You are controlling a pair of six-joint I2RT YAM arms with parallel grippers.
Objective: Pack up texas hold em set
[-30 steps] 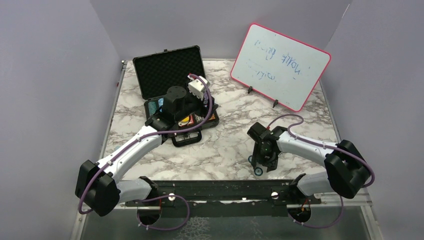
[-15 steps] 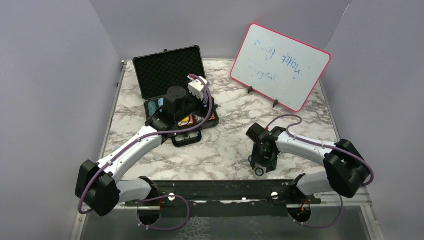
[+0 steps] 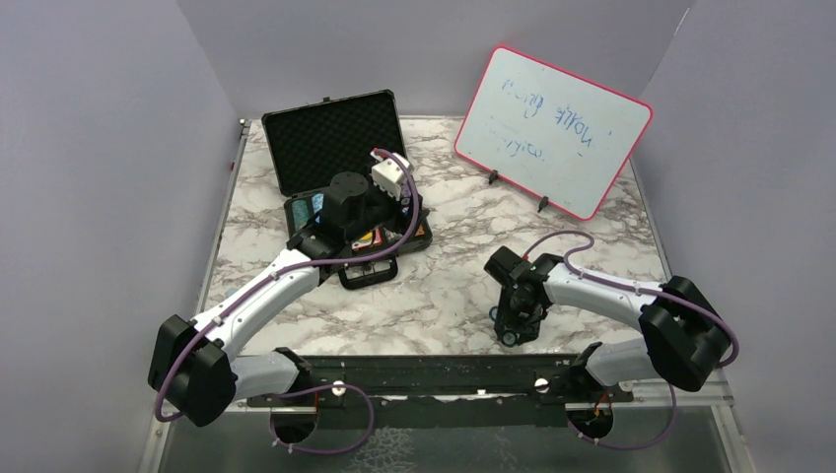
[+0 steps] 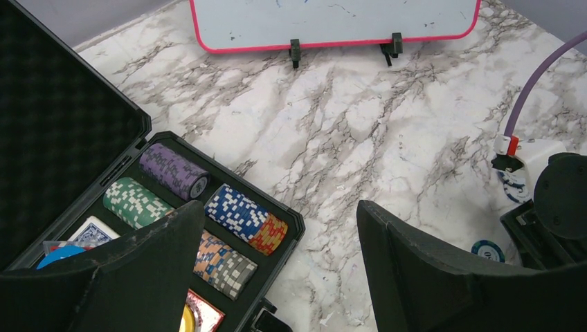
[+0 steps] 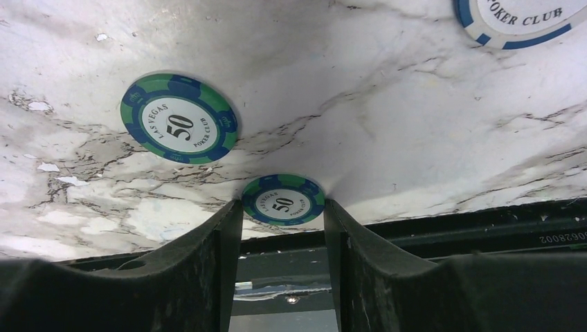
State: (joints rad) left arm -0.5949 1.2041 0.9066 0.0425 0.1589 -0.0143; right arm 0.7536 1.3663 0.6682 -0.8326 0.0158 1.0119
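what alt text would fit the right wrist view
A green chip marked 50 sits on a marble table between the tips of two black jaws, which flank its edges. A matching chip lies up and to the left, and a blue-and-white chip is cut off at the top right.

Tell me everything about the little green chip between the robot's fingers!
The green chip is a round, flat poker chip with a green rim broken by blue patches and a white middle printed with 50 and small lettering. It looks like hard plastic. It lies flat, face up, on the marble table, close to its near edge. The right gripper is over it, and its two black fingers look pressed against the chip's opposite sides.
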